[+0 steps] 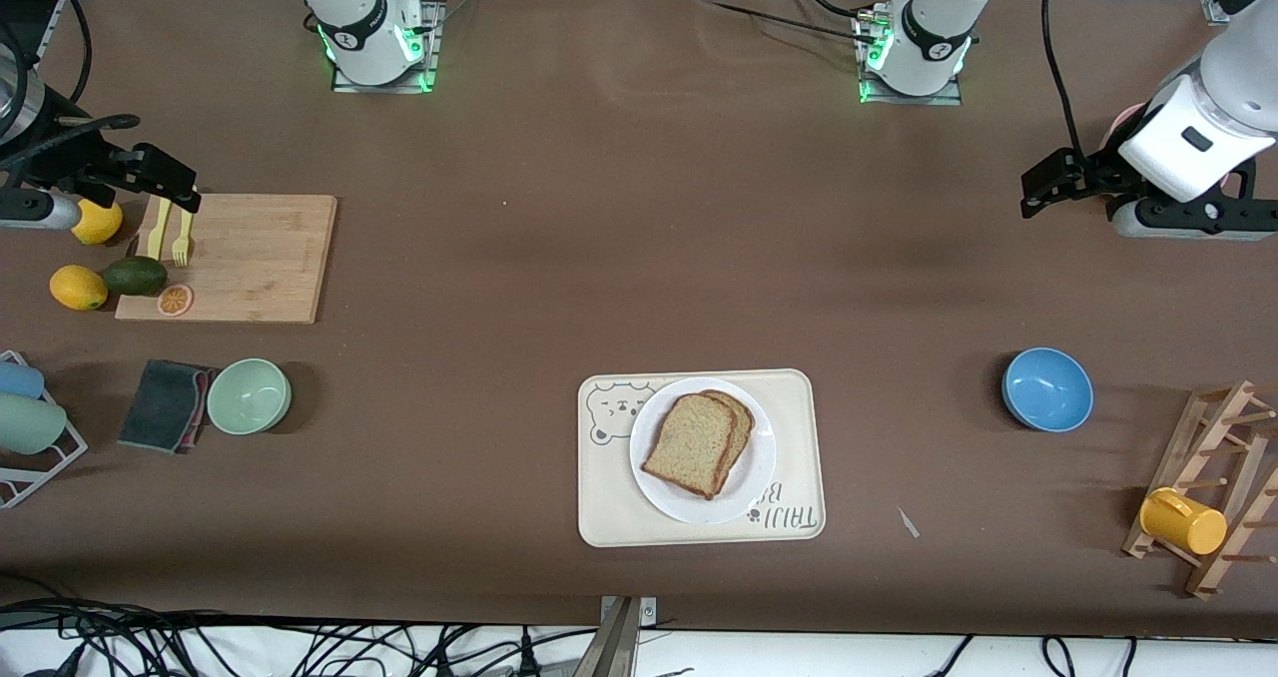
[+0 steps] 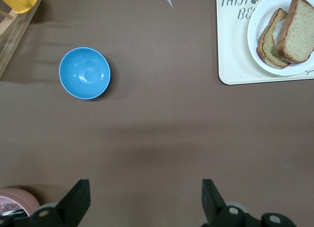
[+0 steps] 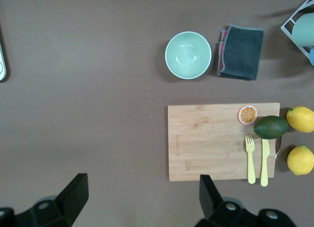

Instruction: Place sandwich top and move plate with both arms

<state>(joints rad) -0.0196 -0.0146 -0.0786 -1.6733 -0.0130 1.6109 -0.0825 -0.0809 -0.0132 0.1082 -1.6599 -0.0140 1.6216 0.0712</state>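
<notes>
Sandwich top (image 1: pixel 691 441): lying flat on a second slice (image 1: pixel 737 427), which peeks out from under it, both on the plate; well away from either gripper, nothing touching it.
Plate (image 1: pixel 751 485): round and white, sitting on the cream bear tray (image 1: pixel 609 502), at the table edge nearest the front camera, about midway between the two grippers.
Left gripper (image 1: pixel 1048 183): up in the air over bare table at the left arm's end, fingers (image 2: pixel 78 197) spread wide, nothing between them; the arm waits.
Blue bowl (image 1: pixel 1047 388): on the table in the left wrist view's sight, between that gripper and the tray, untouched.
Wooden rack (image 1: pixel 1213 477): at the left arm's end, a yellow mug (image 1: pixel 1183 521) hung on it.
Right gripper (image 1: pixel 160 178): hovering over the edge of the cutting board (image 1: pixel 250 253), fingers (image 3: pixel 73 192) wide apart, empty; this arm waits too.
On the board: a yellow fork (image 3: pixel 250 158), a yellow knife (image 3: pixel 265 161) and an orange slice (image 3: pixel 248 114), below the gripper.
Beside the board: an avocado (image 1: pixel 134 276) and two lemons (image 1: pixel 78 287).
Green bowl (image 1: pixel 249 395): just beside a dark folded cloth (image 1: pixel 165 404), nearer the front camera than the board.
</notes>
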